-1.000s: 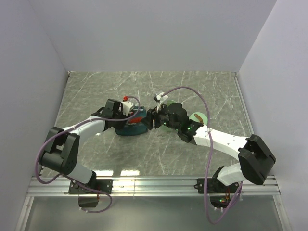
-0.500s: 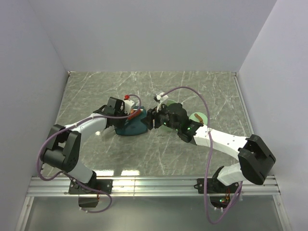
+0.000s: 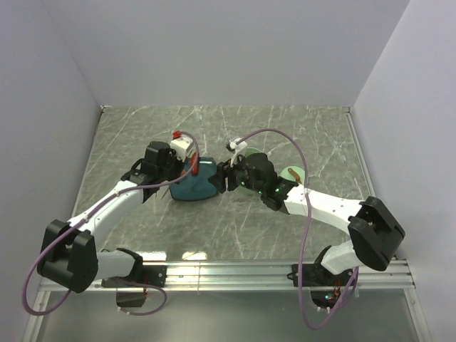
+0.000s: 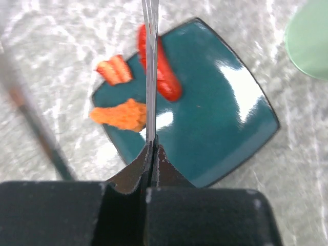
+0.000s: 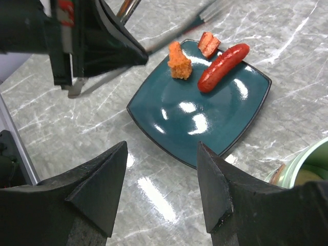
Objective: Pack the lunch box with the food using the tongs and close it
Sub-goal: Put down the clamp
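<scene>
My left gripper [image 4: 152, 148] [image 3: 178, 165] is shut on the tongs [image 4: 149, 61], gripping only one of their two thin metal blades. That blade runs over the far corner of a teal square plate [image 4: 220, 133]; its tip is out of view. On that plate lies food: a red sausage [image 4: 163, 77], an orange chunk [image 4: 122, 114] and a striped orange-red piece [image 4: 115, 70]. My right gripper [image 5: 161, 144] [image 3: 226, 177] hangs open and empty over the table beside the plate's near corner. The mint-green lunch box [image 3: 244, 151] stands just behind it, its rim [image 5: 307, 161] at my right. Its lid [image 3: 293, 173] lies further right.
White walls close in the marble tabletop on three sides. My two arms meet around the plate [image 3: 196, 184], and purple cables [image 3: 274, 132] loop above them. A pale green round edge [image 4: 310, 41] shows past the plate's right corner in the left wrist view.
My left gripper has closed on the tongs and drawn back up and to the left, uncovering more of the plate. The right arm has hardly moved.
</scene>
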Motion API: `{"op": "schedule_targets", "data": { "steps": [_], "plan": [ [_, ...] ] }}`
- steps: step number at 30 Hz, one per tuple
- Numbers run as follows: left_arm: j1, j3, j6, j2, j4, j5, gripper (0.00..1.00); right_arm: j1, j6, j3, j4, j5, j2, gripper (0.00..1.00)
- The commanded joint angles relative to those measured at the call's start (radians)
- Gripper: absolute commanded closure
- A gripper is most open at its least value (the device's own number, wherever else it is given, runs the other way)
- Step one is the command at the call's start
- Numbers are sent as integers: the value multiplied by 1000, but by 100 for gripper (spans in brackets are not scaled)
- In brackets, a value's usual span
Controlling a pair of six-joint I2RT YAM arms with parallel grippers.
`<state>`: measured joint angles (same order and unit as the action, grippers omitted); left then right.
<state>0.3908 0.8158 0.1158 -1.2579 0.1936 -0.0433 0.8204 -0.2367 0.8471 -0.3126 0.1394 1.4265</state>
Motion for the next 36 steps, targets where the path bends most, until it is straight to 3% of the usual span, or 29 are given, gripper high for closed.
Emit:
{"op": "schedule_targets", "data": {
  "steps": [1, 5, 12, 19, 31, 36],
  "plan": [
    [-13, -20, -41, 49, -80, 89, 100, 2, 14, 38, -16, -11, 8, 37],
    [-62, -27, -68, 58, -131, 195, 100, 2, 14, 38, -19, -9, 15, 37],
    [-167, 8, -90, -84, -243, 129, 100, 3, 10, 37, -28, -1, 20, 37],
    [-273, 187, -149, -334, -206, -35, 100, 2, 20, 4, -22, -30, -46, 37],
    [-339, 526, -206, -707, -48, -138, 99, 2, 40, -25, -2, -93, -120, 36],
    [-342, 571, -231, -753, -37, -107, 77, 2, 46, -34, 0, -109, -127, 36]
  ]
}}
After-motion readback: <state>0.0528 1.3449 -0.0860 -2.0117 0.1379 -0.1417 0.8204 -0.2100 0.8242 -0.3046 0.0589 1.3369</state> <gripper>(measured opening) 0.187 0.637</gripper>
